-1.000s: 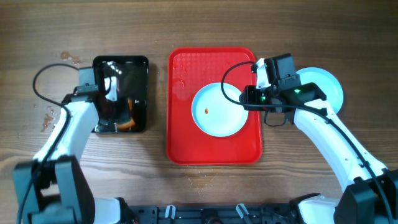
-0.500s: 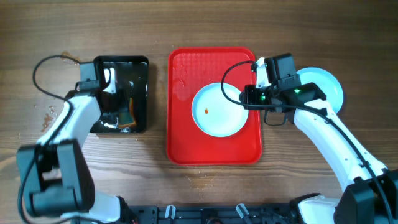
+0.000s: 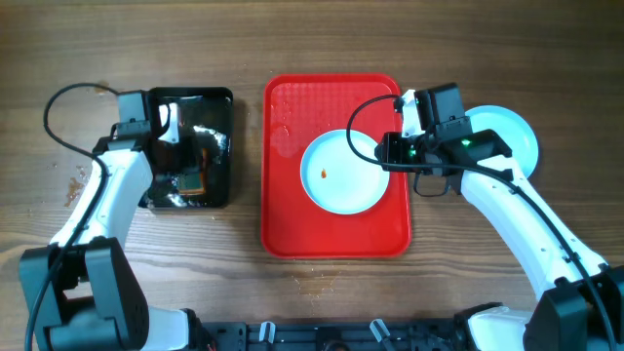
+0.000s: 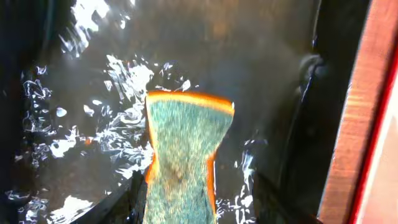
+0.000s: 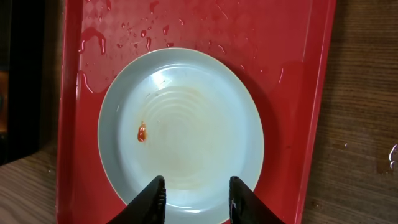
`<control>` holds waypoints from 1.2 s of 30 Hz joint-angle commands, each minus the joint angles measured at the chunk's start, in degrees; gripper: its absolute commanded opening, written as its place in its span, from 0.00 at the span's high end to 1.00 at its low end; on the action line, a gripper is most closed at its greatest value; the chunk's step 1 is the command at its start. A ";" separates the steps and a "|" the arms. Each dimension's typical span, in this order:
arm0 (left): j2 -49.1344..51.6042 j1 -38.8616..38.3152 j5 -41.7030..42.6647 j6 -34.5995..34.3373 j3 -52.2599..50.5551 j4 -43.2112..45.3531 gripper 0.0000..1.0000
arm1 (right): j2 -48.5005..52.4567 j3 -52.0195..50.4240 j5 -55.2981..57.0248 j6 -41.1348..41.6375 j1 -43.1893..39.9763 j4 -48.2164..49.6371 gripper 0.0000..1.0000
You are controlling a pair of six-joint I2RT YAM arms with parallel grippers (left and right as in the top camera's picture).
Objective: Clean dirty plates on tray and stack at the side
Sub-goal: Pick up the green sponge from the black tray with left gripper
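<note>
A pale blue plate (image 3: pixel 341 185) lies on the red tray (image 3: pixel 292 224), with an orange-brown smear (image 5: pixel 142 132) left of its centre. Above this plate's right edge hovers my right gripper (image 5: pixel 196 182), open, with nothing between its fingers. A second pale blue plate (image 3: pixel 515 132) rests on the table right of the tray, partly under the right arm. My left gripper (image 4: pixel 199 199) hangs open over the black tray (image 3: pixel 190 95). A green sponge with orange edges (image 4: pixel 186 143) lies in the water between its jaws, with a gap on the right side.
The black tray holds shallow water with white foam (image 4: pixel 118 118). Water drops (image 5: pixel 149 31) sit on the far part of the red tray. Bare wooden table (image 3: pixel 439 49) surrounds both trays. A small wet patch (image 3: pixel 317 283) marks the wood near the front.
My left gripper has opened off the sponge, which now lies loose in the black tray, and the left arm has shifted slightly back. The right arm and both plates have not moved.
</note>
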 commanded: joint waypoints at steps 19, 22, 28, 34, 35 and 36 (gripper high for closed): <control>-4.26 0.11 -2.01 0.20 -4.20 1.90 0.57 | -0.50 -0.35 -0.92 0.31 0.20 0.46 0.66; -2.49 0.11 -6.21 -1.68 -4.57 2.27 0.63 | -0.50 -0.35 -0.92 0.33 0.20 0.63 0.66; 5.49 -1.38 -4.83 -3.41 -4.61 4.72 0.62 | -0.50 -0.35 -0.92 0.31 0.20 0.57 0.65; 6.49 -3.72 -4.90 -3.39 -4.57 5.14 0.96 | -0.50 -0.35 -0.94 0.33 0.20 0.74 0.65; 6.08 -3.74 -4.92 -3.37 -4.15 4.46 0.96 | -0.50 -0.35 -0.94 0.31 0.20 0.70 0.66; 5.27 -3.72 -4.90 -3.39 -3.15 2.86 0.96 | -0.50 -0.35 -0.94 0.31 0.20 0.63 0.65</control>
